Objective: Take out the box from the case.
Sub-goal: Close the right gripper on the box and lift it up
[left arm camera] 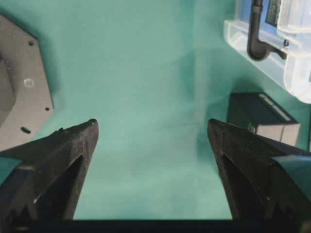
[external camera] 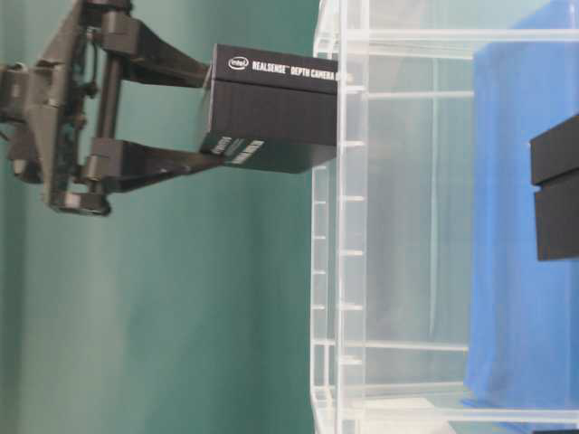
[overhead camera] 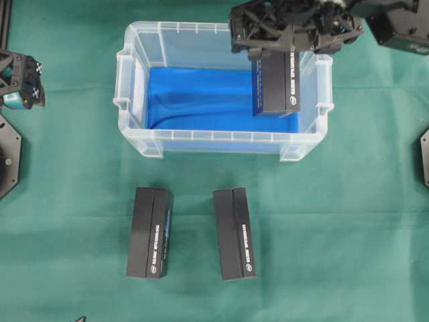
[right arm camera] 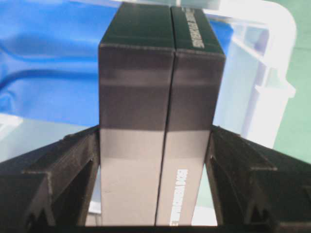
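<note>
Right hand (overhead camera: 276, 59) is clamped on the long flat sides of a black box (overhead camera: 276, 84), held at the right end of the case (overhead camera: 221, 142), partly lifted above the blue lining (overhead camera: 201, 100). Box appears rigid cardboard, likely light, with smooth faces that could slip; gripping across the narrow width suits it. Left hand (left arm camera: 153, 141) stands wide, holding nothing, left of the case. Two more boxes (overhead camera: 150, 233) lie on the counter (overhead camera: 335, 215) in front of the case.

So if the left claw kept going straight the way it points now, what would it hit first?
Probably just the green cloth: the open left claw points down at bare fabric, with a black box off to one side.
</note>
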`<state>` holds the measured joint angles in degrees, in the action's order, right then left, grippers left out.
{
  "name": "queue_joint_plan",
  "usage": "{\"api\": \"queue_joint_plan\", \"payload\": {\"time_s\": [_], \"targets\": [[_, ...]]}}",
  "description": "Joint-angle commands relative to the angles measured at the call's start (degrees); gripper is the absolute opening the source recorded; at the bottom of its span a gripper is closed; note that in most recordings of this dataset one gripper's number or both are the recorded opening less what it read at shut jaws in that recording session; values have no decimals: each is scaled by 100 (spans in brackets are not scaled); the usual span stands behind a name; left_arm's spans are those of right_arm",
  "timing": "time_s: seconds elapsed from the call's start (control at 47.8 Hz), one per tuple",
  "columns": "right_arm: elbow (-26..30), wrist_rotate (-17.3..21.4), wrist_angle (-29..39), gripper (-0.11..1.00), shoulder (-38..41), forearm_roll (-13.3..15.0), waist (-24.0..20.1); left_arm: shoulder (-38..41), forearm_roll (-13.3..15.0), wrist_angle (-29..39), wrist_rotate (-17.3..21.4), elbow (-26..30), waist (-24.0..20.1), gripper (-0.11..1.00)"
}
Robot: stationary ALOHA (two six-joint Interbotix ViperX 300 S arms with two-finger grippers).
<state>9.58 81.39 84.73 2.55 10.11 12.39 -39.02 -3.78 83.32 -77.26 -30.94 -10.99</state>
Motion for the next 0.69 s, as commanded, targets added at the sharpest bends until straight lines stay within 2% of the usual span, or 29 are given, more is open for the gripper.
{"api": "queue_joint_plan", "payload": {"time_s": [0.0, 0.23, 0.67], "targets": [[299, -18, 114, 66, -246, 26, -35, -18, -18, -18, 9, 44, 9, 92], [598, -26, 396, 66, -246, 26, -44, -18, -9, -18, 0, 53, 9, 92], [659, -176, 501, 66, -246, 79, -44, -18, -18, -35, -9, 44, 9, 92]]}}
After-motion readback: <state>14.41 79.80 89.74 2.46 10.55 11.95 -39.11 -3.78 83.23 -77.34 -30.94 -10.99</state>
